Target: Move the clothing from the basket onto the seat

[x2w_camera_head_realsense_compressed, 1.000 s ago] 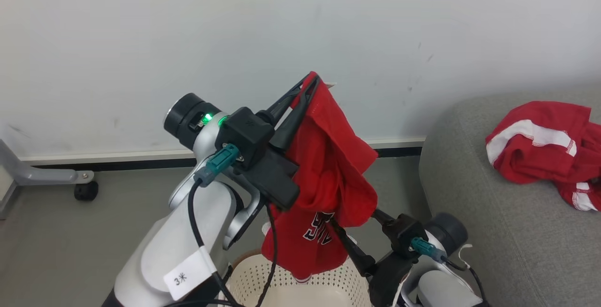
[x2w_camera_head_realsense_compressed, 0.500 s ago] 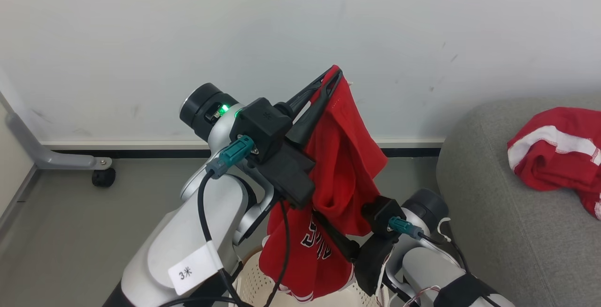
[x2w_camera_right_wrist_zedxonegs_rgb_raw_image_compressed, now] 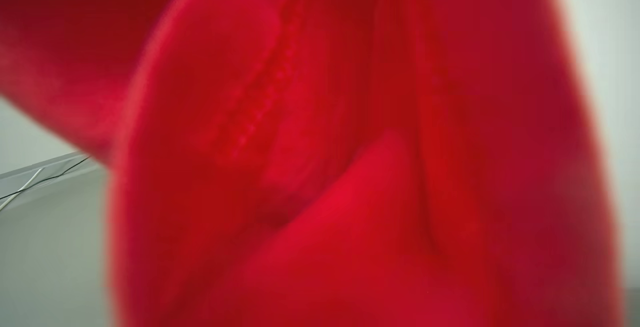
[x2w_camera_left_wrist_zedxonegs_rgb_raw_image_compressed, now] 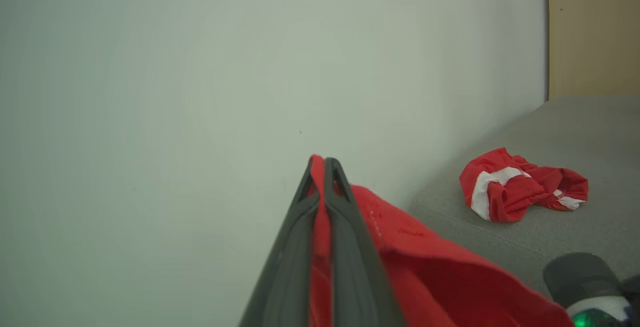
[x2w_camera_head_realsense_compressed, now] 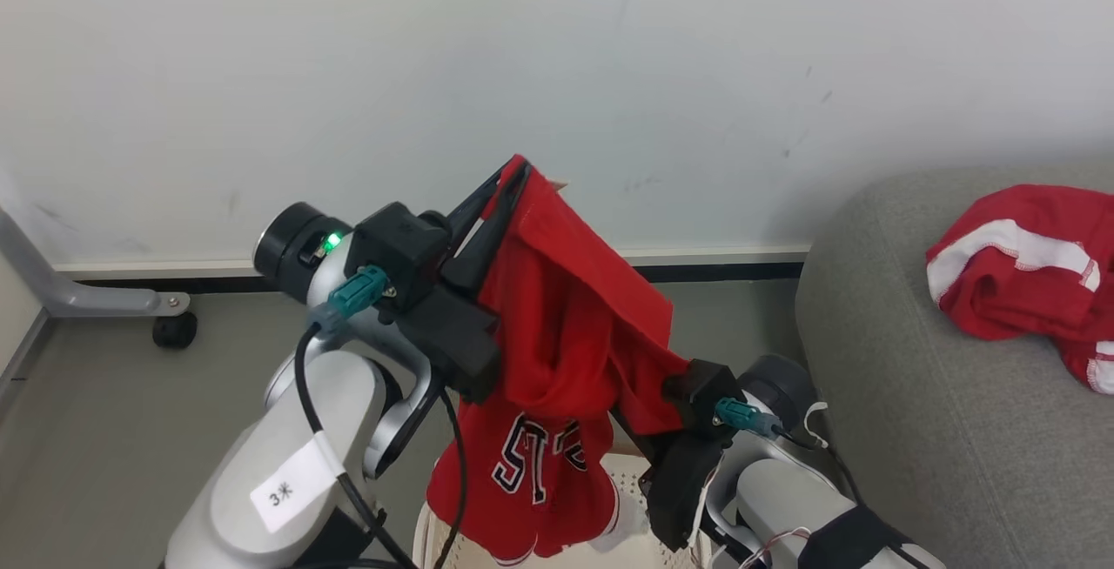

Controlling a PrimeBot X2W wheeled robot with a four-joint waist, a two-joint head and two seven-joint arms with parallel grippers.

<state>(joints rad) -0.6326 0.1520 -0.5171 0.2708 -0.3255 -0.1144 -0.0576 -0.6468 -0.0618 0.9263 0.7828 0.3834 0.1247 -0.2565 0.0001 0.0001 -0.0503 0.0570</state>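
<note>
A red jersey, part of the clothing (x2w_camera_head_realsense_compressed: 566, 334), hangs in the air above the cream perforated basket (x2w_camera_head_realsense_compressed: 631, 471). My left gripper (x2w_camera_head_realsense_compressed: 513, 170) is shut on its top edge, and fabric shows between the closed fingers (x2w_camera_left_wrist_zedxonegs_rgb_raw_image_compressed: 324, 162). My right gripper (x2w_camera_head_realsense_compressed: 620, 419) is lower right, its fingers buried in the jersey and shut on it. Blurred red cloth (x2w_camera_right_wrist_zedxonegs_rgb_raw_image_compressed: 350, 167) lies right against the right wrist camera. A second red garment with white bands (x2w_camera_head_realsense_compressed: 1018, 273) (x2w_camera_left_wrist_zedxonegs_rgb_raw_image_compressed: 520, 187) lies crumpled on the grey seat (x2w_camera_head_realsense_compressed: 914, 430) at the right.
A pale wall with a dark skirting line stands close behind. A grey stand leg with a black caster (x2w_camera_head_realsense_compressed: 174, 330) rests on the grey floor at the left. A tan panel (x2w_camera_left_wrist_zedxonegs_rgb_raw_image_compressed: 595, 32) rises behind the seat.
My right gripper has shut on the jersey's lower folds. My left gripper has carried the jersey's top edge left and a little lower. The camera has shifted slightly.
</note>
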